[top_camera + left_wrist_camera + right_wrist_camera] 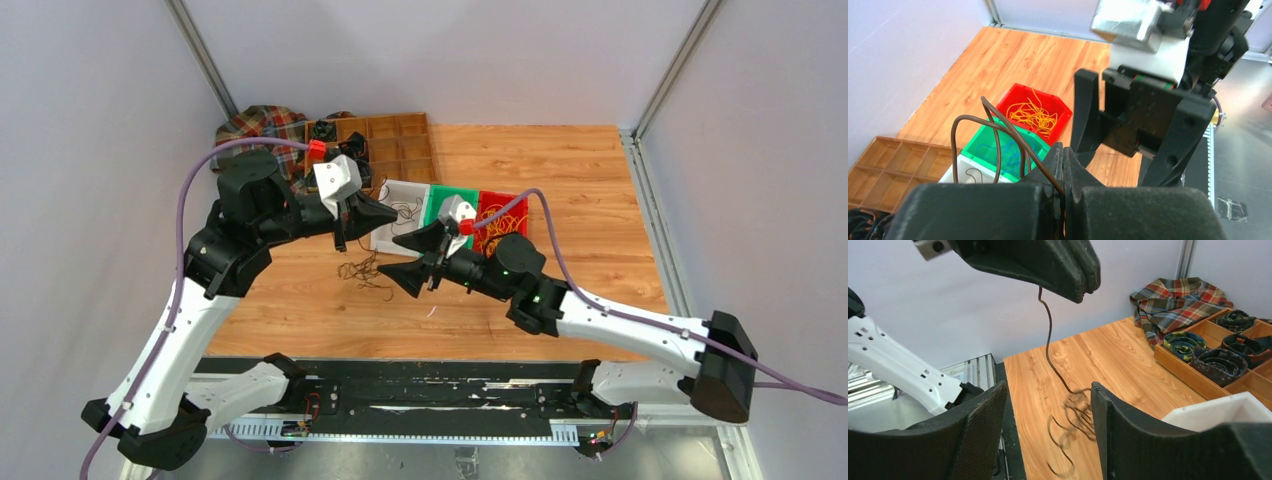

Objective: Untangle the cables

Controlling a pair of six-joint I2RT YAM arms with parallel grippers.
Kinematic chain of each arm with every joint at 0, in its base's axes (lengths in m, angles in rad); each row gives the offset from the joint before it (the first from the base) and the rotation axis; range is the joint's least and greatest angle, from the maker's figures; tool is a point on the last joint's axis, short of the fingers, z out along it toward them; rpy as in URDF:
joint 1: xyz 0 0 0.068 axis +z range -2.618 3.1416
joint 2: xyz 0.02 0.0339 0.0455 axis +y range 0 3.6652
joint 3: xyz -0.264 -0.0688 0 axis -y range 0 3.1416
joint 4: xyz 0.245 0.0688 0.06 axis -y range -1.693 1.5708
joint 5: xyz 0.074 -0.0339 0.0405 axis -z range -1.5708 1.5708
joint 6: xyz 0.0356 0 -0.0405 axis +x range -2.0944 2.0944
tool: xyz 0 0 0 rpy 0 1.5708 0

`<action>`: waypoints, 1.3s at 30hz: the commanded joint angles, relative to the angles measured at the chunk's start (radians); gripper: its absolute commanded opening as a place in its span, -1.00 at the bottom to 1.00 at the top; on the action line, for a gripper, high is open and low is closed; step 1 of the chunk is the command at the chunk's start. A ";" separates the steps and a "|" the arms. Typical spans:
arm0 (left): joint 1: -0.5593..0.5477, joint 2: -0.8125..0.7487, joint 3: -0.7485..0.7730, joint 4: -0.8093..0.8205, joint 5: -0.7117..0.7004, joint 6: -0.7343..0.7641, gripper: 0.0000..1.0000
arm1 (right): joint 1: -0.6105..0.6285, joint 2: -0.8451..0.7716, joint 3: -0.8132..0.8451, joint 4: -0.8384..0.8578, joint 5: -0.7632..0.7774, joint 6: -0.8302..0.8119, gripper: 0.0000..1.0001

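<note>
3 bins sit toward the far side of the table. The red bin [1064, 116] holds yellow cables [1035, 115], the green bin [985, 161] holds blue cables [1008, 150], and the white bin [959, 167] holds a dark strand [973, 175]. I judge the sorting to be well along. What looks left is 1 small knot of brown cables [362, 272] lying on the wood just near of the white bin.

The left gripper [1064, 160] is pinched tight on 1 brown cable [1049, 340], which hangs from its tips down toward that knot. The right gripper [1048, 390] stands wide and holds nothing, high above the table and just right of the knot.

The surface is a light wooden tabletop [560, 200], closed in by pale walls [100, 100] and aluminium posts [205, 55]. At the far left lie a wooden compartment tray [410, 150] with black coils [1220, 365] and a plaid cloth [1188, 295].
</note>
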 commanded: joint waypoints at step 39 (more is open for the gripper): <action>-0.006 0.264 0.833 -0.010 -0.104 -0.006 -0.99 | 0.026 0.541 -0.139 0.363 0.203 0.146 -0.37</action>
